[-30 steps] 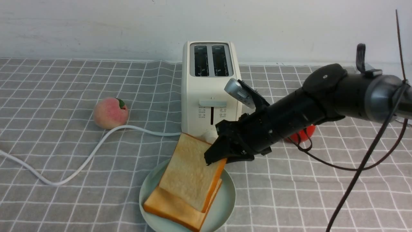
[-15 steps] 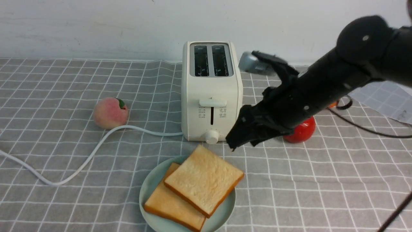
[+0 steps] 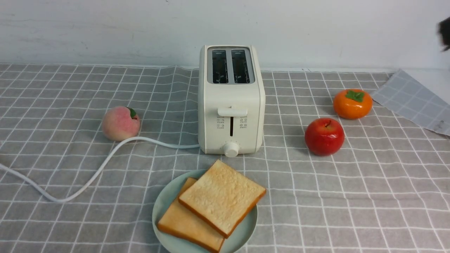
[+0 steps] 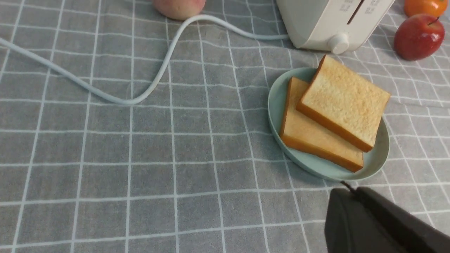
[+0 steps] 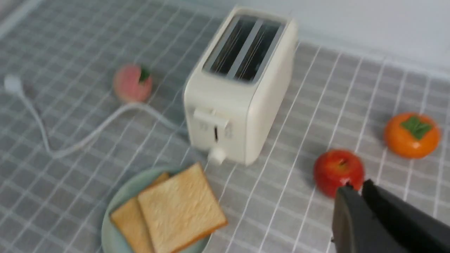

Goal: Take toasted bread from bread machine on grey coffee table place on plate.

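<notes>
In the front view, the cream-white two-slot toaster (image 3: pixel 230 105) stands upright on the grey cloth-covered table (image 3: pixel 351 196) with its white grid, and both slots are empty. Just in front of it sits the round pale mint-green plate (image 3: pixel 159 211). It carries both square golden-tan slices of toasted bread (image 3: pixel 221 196), the upper one lying across the lower and jutting past the rim. A pink peach (image 3: pixel 120 123) lies just beside the white cord (image 3: pixel 88 177). A red apple (image 3: pixel 324 136) and an orange persimmon (image 3: pixel 352 103) lie on the toaster's other side (a dark scrap of the right arm (image 3: pixel 444 31) shows at the frame's edge).

In the left wrist view, the left gripper (image 4: pixel 346 191) shows near the plate, its black fingers pressed together on nothing.

In the blurred right wrist view, the right gripper (image 5: pixel 357 189) hangs well above the cloth. Its fingers lie side by side with only a thin seam between them, and they hold nothing.
</notes>
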